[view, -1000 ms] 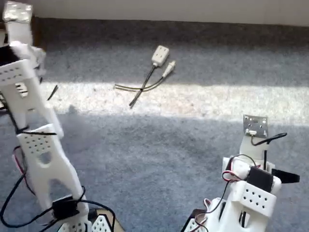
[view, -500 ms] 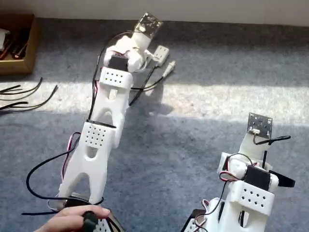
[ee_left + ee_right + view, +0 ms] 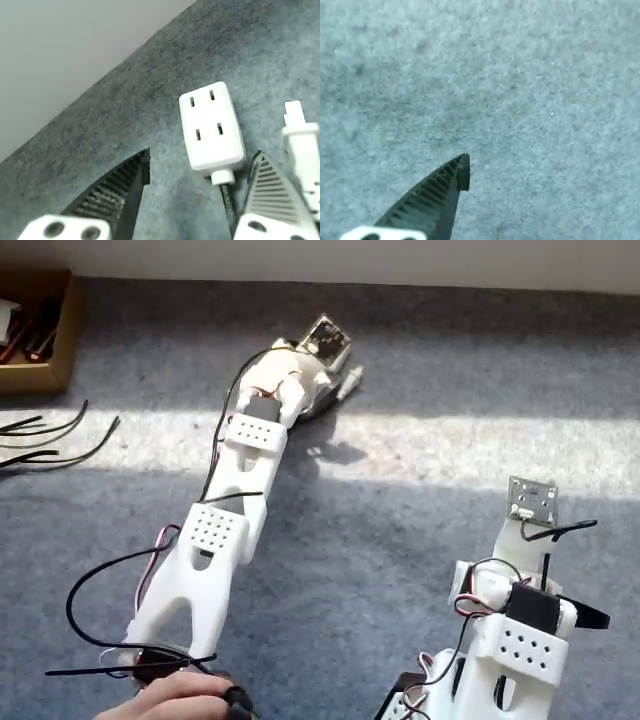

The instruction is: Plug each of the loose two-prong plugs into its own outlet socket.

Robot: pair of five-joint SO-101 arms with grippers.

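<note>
Two pairs of slots, all of them empty, are seen on the white outlet block [image 3: 212, 127]. The block lies flat on the grey carpet [image 3: 165, 65], just ahead of the fingertips of the left gripper [image 3: 202, 157]. Its cord end [image 3: 221, 176] reaches into the gap between the tips and is closer to the lighter finger [image 3: 270, 192] than to the dark finger [image 3: 117, 192]. One loose white plug [image 3: 299, 135] is seen on the outer side of the lighter finger, just beside it. The left gripper is spread wide, wider than the block, and nothing is held by it.

One second ago the left arm [image 3: 240, 480] stood raised at the left side of the carpet, and the block and the plug lay uncovered with their cords crossed. Since then the arm has been swung over to them. Half a second ago the gripper was already above the block. Now it has been brought lower and nearer, so that in the high view the block is covered by it. The plug is found in the same place as before. The right arm [image 3: 520, 635] has hardly been moved. The right gripper [image 3: 462, 172] is held over bare carpet, well apart from the block, and it is fully open.
</note>
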